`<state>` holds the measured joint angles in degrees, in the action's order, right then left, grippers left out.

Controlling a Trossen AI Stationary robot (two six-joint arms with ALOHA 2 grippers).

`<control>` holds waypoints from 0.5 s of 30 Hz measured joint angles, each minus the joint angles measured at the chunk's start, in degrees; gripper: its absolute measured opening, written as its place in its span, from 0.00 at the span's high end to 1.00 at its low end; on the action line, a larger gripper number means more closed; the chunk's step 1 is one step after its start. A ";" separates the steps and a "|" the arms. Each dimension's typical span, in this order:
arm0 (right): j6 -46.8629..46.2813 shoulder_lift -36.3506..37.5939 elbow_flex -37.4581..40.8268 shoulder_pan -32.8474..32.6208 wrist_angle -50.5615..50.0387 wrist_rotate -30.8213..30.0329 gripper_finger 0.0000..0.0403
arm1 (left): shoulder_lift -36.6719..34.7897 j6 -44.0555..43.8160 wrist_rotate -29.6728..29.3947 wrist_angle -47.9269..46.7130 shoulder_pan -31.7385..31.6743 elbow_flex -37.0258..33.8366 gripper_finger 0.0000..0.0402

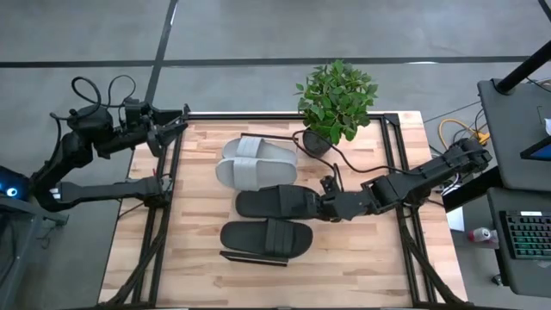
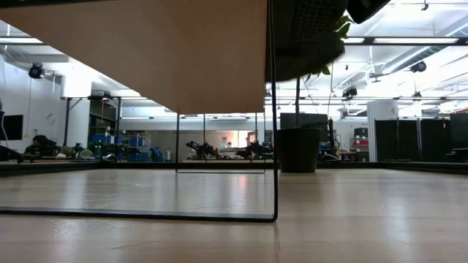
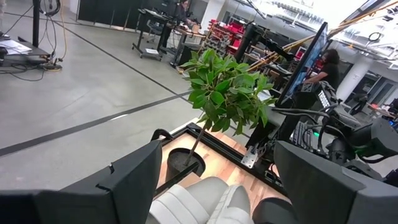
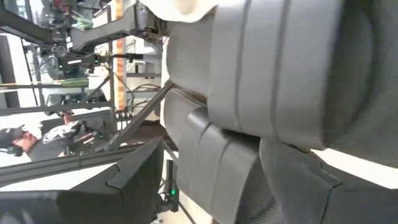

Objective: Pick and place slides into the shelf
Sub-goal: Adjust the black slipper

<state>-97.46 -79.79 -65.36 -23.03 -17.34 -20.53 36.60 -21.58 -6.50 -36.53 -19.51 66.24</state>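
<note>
Right claw (image 1: 325, 207) reaches one dark slide (image 1: 277, 203)'s end; left claw (image 1: 175, 126) gapes apart, empty.

We record pale grey slides (image 1: 256, 161) beside the green-leaved plant (image 1: 337, 96), black slides (image 1: 275, 220) beyond, on light wood.

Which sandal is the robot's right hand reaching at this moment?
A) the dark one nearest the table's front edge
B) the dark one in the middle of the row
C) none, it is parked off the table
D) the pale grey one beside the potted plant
B: the right hand sits at the end of the middle dark rubber slide sandal, while the pale grey sandal and the front dark sandal lie apart from it.
</note>
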 joint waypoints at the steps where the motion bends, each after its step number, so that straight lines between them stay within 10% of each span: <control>1: -0.22 0.00 0.00 0.00 -0.04 0.04 0.37 | 0.06 0.00 0.00 0.00 0.00 0.00 0.27; 15: 5.00 1.93 0.00 0.15 -0.16 -7.62 0.38 | 0.16 -6.33 6.59 -5.05 0.00 -0.01 0.27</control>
<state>-92.46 -77.86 -65.36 -22.87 -17.50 -28.16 36.76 -27.91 0.09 -41.58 -19.51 66.23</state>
